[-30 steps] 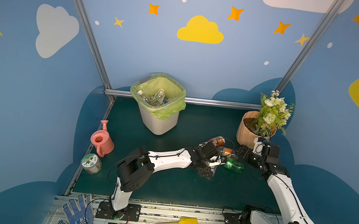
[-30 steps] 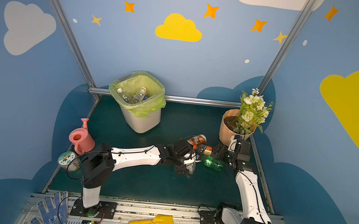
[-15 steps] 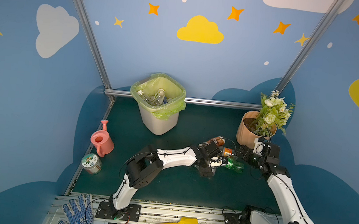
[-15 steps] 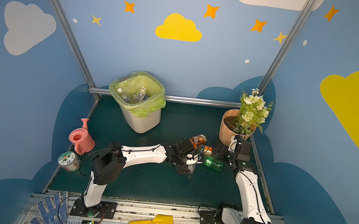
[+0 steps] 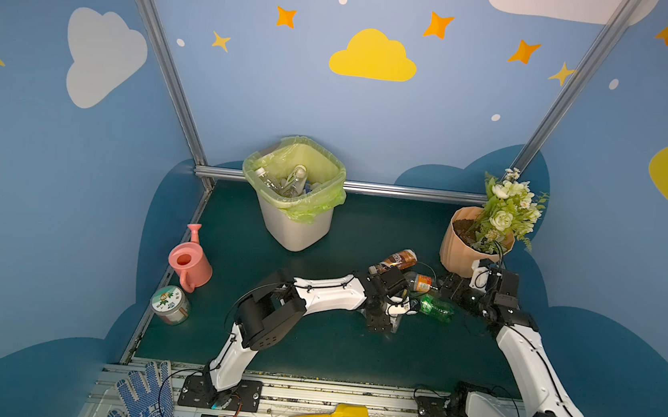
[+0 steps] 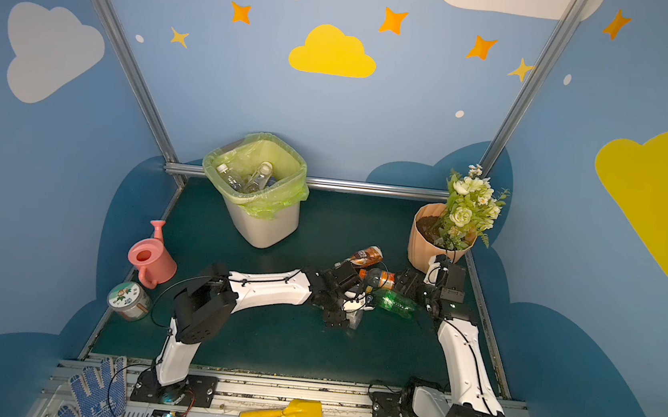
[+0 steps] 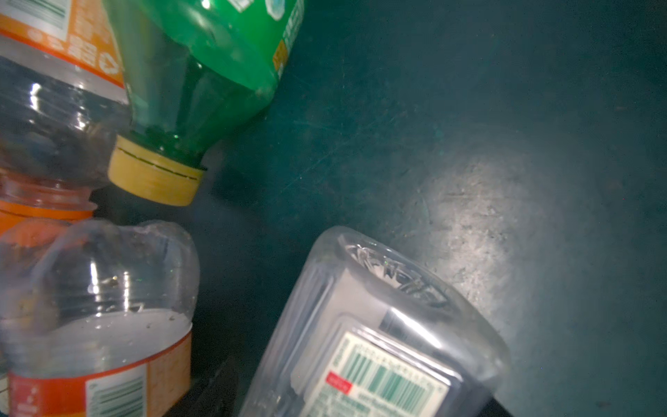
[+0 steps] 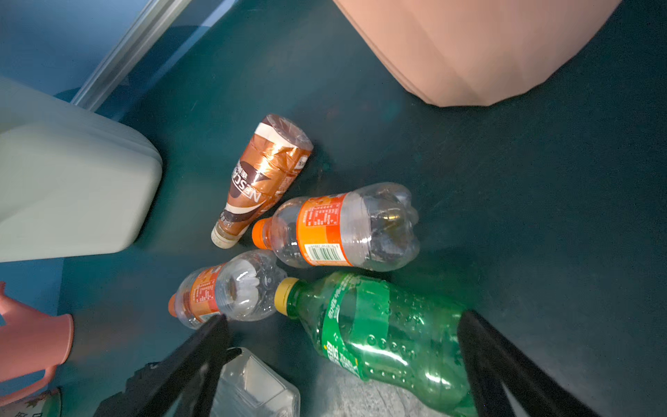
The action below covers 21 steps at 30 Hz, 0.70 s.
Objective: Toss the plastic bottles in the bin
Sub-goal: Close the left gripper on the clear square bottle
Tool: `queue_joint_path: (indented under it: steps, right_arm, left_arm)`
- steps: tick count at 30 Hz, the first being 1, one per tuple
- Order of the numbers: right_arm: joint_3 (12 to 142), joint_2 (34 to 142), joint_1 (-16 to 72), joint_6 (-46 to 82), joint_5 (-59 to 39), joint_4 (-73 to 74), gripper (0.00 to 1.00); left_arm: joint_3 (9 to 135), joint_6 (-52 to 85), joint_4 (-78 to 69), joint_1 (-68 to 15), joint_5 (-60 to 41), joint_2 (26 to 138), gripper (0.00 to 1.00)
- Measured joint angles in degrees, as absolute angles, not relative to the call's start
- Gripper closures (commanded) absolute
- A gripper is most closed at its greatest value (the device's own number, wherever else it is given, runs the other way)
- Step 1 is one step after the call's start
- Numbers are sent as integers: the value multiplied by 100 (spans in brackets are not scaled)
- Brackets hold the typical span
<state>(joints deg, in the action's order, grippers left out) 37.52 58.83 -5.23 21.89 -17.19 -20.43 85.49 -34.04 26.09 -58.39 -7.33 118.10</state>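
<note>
Plastic bottles [image 8: 325, 231] lying clustered on the mat [image 5: 311, 341] between bin [image 5: 296, 231] and flowerpot [image 5: 462, 251], our right gripper [image 8: 343, 317] spread wide astride the green bottle [image 8: 379, 325], our left gripper [image 5: 391, 307] seemingly at a clear bottle [image 7: 379, 325], its hold we cannot tell.

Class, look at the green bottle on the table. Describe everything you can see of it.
The green bottle is translucent green plastic with a yellow cap and a green label printed white. It looks empty and lies on its side on the table, between the fingers of the open right gripper, not gripped. Its cap nearly meets a small orange-labelled bottle.
</note>
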Motion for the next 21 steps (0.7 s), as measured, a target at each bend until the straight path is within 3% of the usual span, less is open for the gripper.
queue_joint_path:
  steps: [7, 15, 21]
  right_arm:
    - [3743, 5881, -534, 2189, -1719, -2040, 3]
    - [3743, 5881, -556, 2191, -1721, -2038, 3]
    - [3743, 5881, -558, 2196, -1728, -2038, 3]
  left_arm:
    - [8552, -3380, 2635, -5852, -757, 12011, 28]
    - [8552, -3315, 2672, -5852, -871, 12033, 54]
    - [8534, -3122, 2620, -5852, -1004, 11996, 56]
